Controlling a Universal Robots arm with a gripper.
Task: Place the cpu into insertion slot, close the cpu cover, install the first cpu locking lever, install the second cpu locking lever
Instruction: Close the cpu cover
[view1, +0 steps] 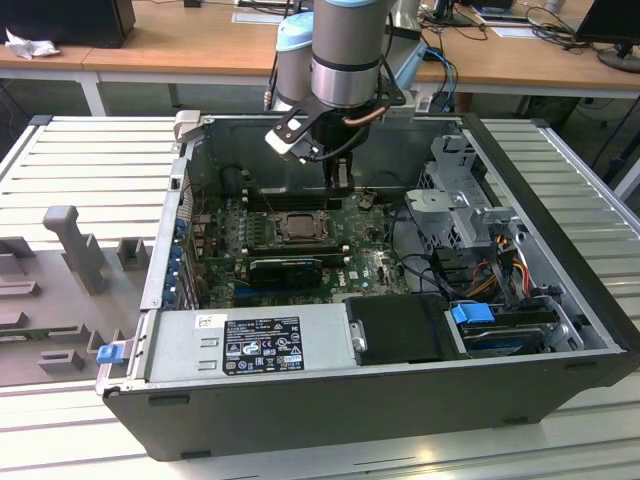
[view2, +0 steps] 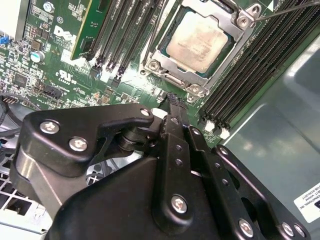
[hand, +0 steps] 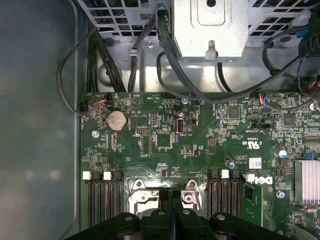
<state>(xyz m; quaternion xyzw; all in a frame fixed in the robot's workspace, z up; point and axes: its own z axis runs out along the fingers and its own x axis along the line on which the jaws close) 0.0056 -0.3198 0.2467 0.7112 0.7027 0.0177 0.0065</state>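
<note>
The cpu (view2: 200, 40), dull silver on top, lies seated in the insertion slot (view1: 300, 226) on the green motherboard. The cpu cover (view2: 172, 75), a silvery frame, lies flat around it. A thin metal lever rod (view2: 285, 10) slants away from one corner of the socket. My gripper (view2: 172, 102) is shut with nothing between its fingers, and its tip hovers just off the socket's edge. In the exterior view the gripper (view1: 341, 180) hangs inside the case, toward that view's right of the socket. In the first wrist view the gripper (hand: 172, 200) sits over the socket's rim (hand: 145, 197).
Long black memory slots (view2: 245, 75) flank the socket, one holding a green stick (view2: 82, 30). A black card (view1: 285, 268), the power supply (view1: 250, 345), a metal drive cage (view1: 460, 200) and loose cables (hand: 170, 55) crowd the case. The case walls (view1: 190, 170) rise around the board.
</note>
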